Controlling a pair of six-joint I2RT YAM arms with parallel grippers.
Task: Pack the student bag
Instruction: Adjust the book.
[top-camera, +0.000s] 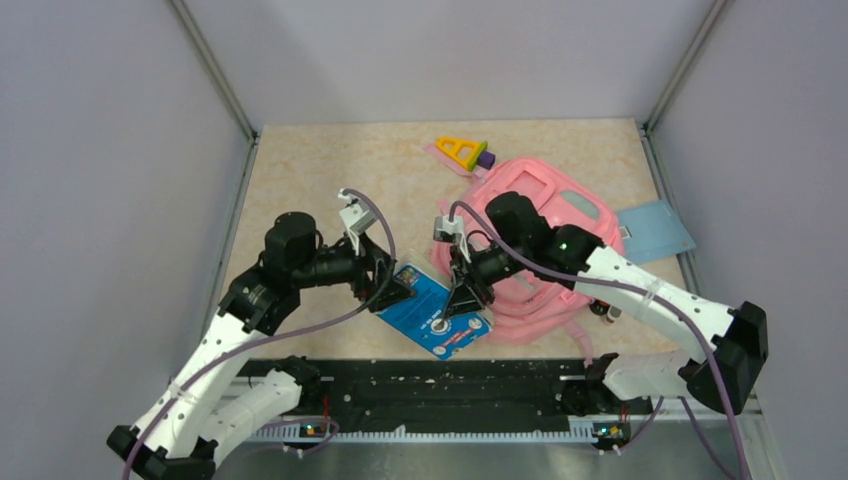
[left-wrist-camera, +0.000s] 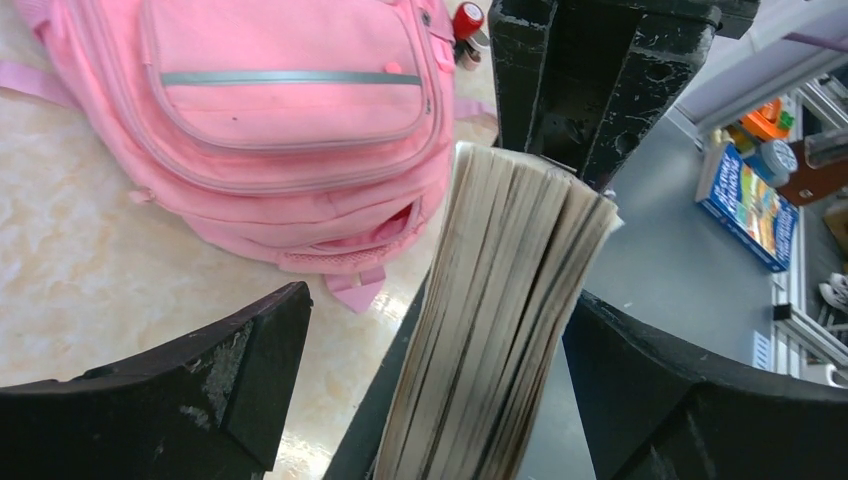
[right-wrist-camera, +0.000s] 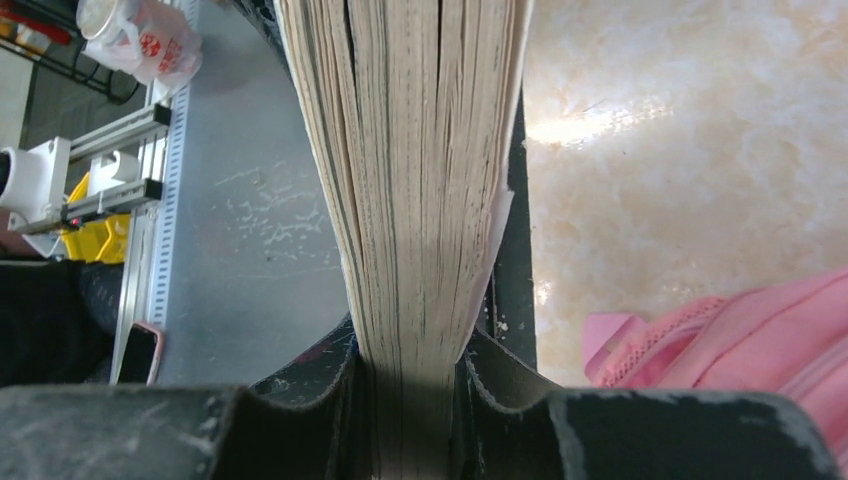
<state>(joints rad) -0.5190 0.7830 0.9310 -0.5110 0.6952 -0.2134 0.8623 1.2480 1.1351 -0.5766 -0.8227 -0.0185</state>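
A thick blue-covered book (top-camera: 435, 310) hangs between my two grippers, over the table's front edge. My right gripper (top-camera: 466, 298) is shut on one end of it; the pages (right-wrist-camera: 420, 150) are clamped tight between its fingers (right-wrist-camera: 412, 370). My left gripper (top-camera: 398, 285) is open around the other end, with gaps between the page block (left-wrist-camera: 500, 300) and both fingers. The pink student bag (top-camera: 530, 180) lies flat on the table just right of the book, partly under my right arm. Its front pocket with a grey strip shows in the left wrist view (left-wrist-camera: 290, 120).
A yellow triangular toy with a purple piece (top-camera: 465, 152) lies behind the bag. A light blue folder (top-camera: 655, 230) lies to its right. A red-capped item (top-camera: 608, 310) sits by the bag's near side. A black rail (top-camera: 430, 385) runs along the front edge.
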